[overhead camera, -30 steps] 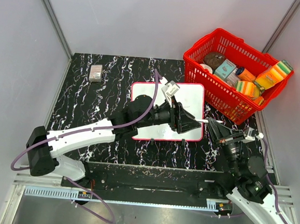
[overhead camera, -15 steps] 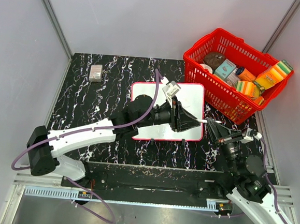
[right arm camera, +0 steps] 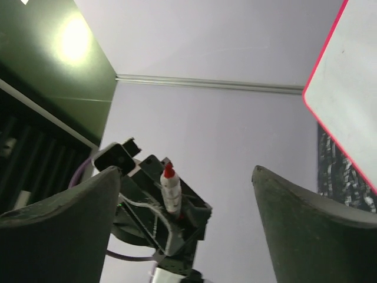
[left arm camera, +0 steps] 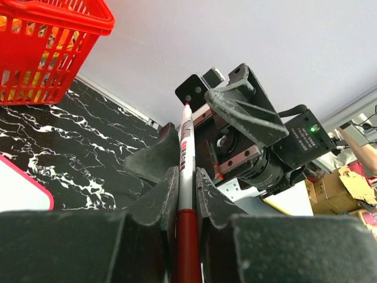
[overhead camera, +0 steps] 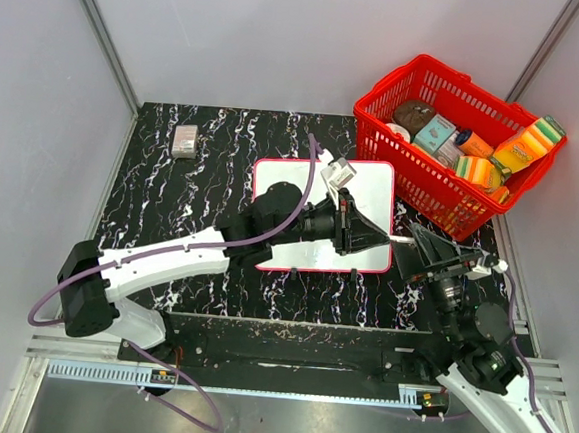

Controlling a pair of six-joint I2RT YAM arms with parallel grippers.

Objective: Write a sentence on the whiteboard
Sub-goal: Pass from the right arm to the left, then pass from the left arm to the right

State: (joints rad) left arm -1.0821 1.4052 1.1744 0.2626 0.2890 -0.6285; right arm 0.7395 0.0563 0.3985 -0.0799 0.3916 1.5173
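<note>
- The whiteboard [overhead camera: 372,183] lies flat at the middle of the bench [overhead camera: 202,180], its far right corner just beside the red basket [overhead camera: 418,176] that fills the far right corner of the bench.
- The exposed parts of the whiteboard show no sentence. The left arm [overhead camera: 166,257] covers the centre of the board, so that area cannot be checked.
- The left jaws are pressed together on the marker [left arm camera: 185,165], pinching its white barrel. The red section sits back between the jaws.
- The marker's long axis runs from the left jaws toward the right edge of the bench. Its free end projects past the right rim of the whiteboard.
- The right jaws are spread wide and hold nothing. They sit over the bench near the right edge, just beside the whiteboard's near right corner.
- Key relation: the free end of the marker points straight at the gap between the right jaws and sits just inside it. The two do not touch.
- In the right wrist view the red-tipped marker end sits centred between the spread jaws.
- Whether that red end is a cap or a bare nib cannot be determined.
- Judgement: the next move is probably the right arm [overhead camera: 488,373] closing on this end. It requires keeping the marker axis centred in the gap.
</note>
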